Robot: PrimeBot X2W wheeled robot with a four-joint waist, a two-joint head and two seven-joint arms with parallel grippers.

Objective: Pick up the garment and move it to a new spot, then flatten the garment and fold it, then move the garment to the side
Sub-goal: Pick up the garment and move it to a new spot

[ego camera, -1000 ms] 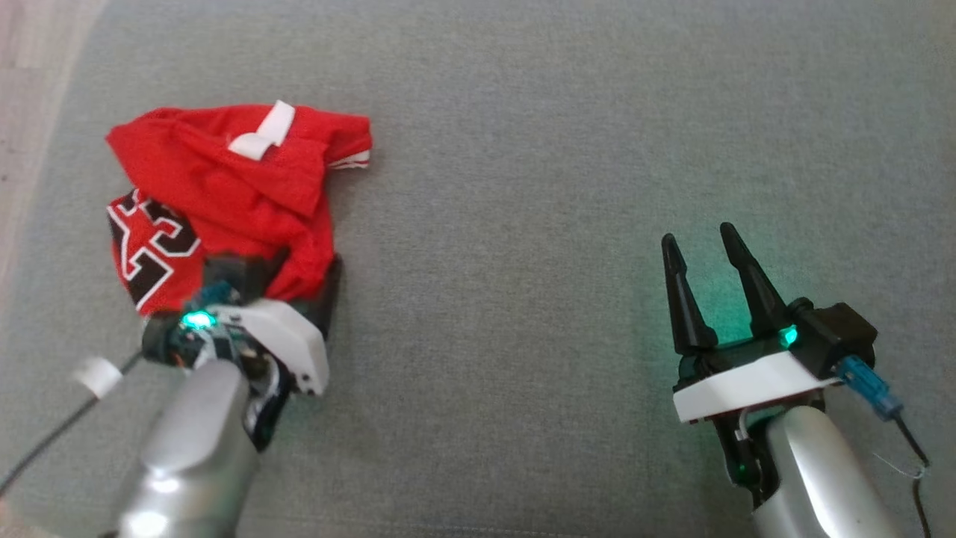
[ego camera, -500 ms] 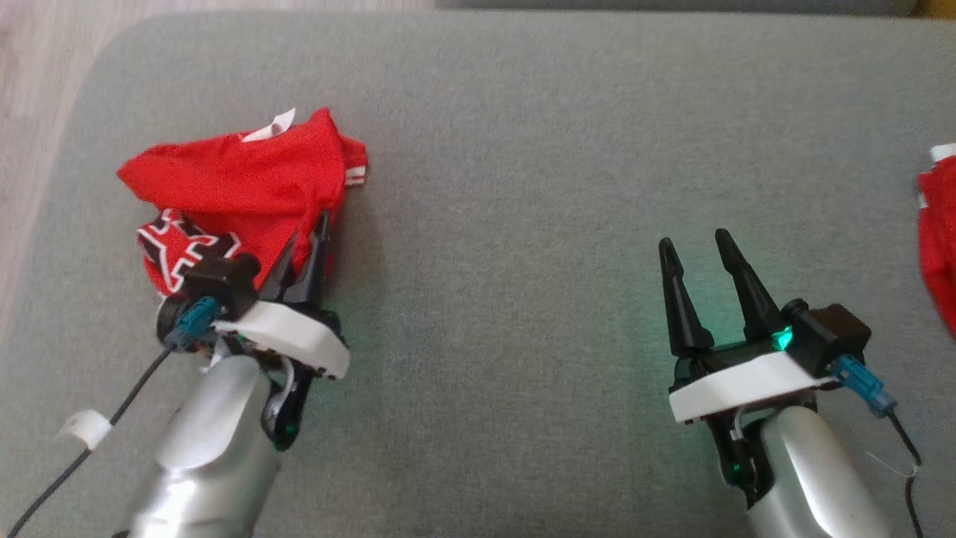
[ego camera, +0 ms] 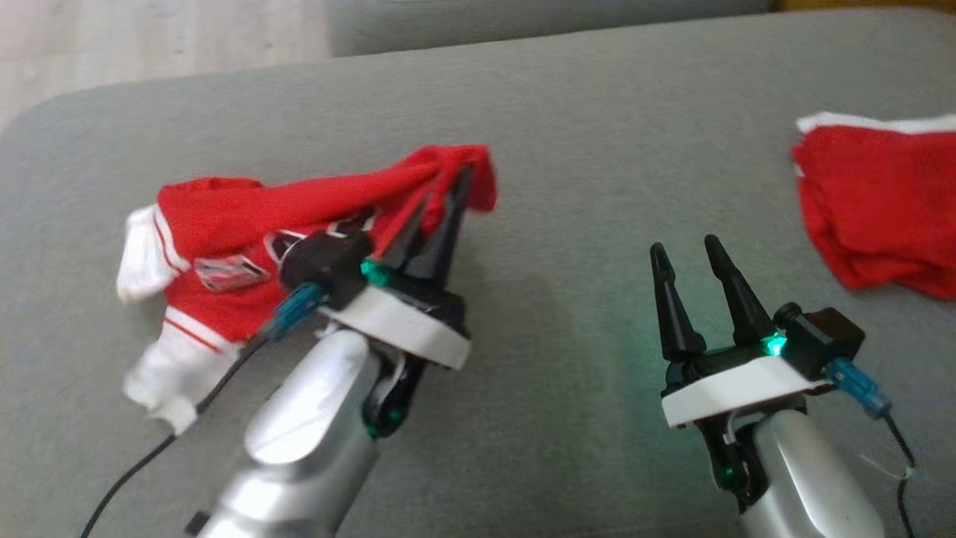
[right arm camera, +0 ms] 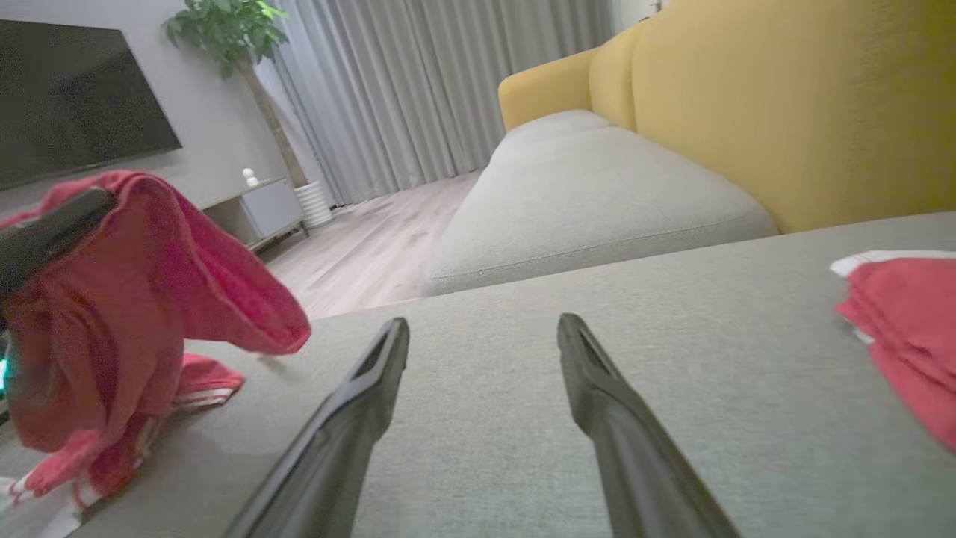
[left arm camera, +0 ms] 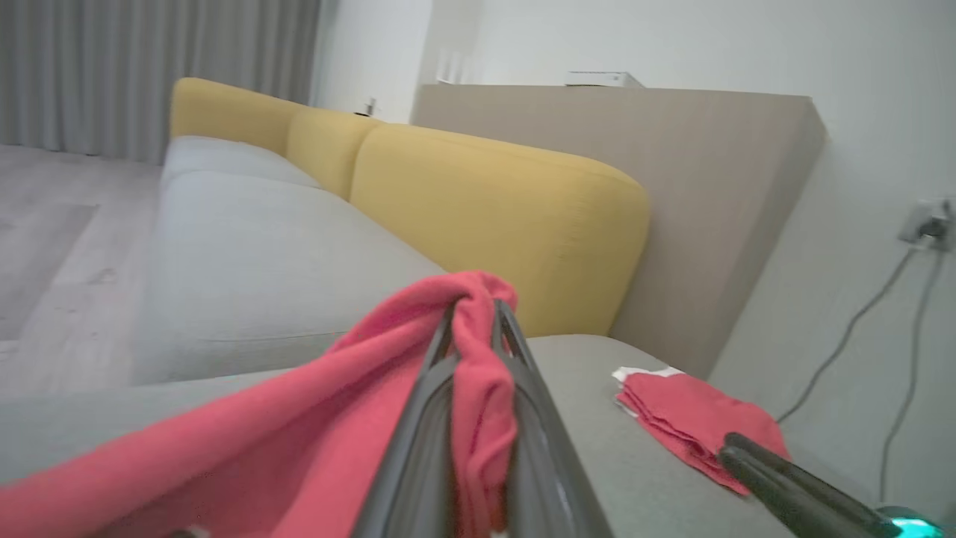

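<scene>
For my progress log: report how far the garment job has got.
Done: the left end effector is shut on the crumpled red-and-white jersey garment, one end lifted. In hand: the pickup; its white-trimmed end lies on the grey fabric cushion. Remaining: placing, flattening, folding, moving aside. Right end effector open, empty.

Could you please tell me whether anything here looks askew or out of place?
The red garment is crumpled, hanging from the left gripper by one pinched fold, its white ends trailing on the grey cushion. Nothing else stands out.
</scene>
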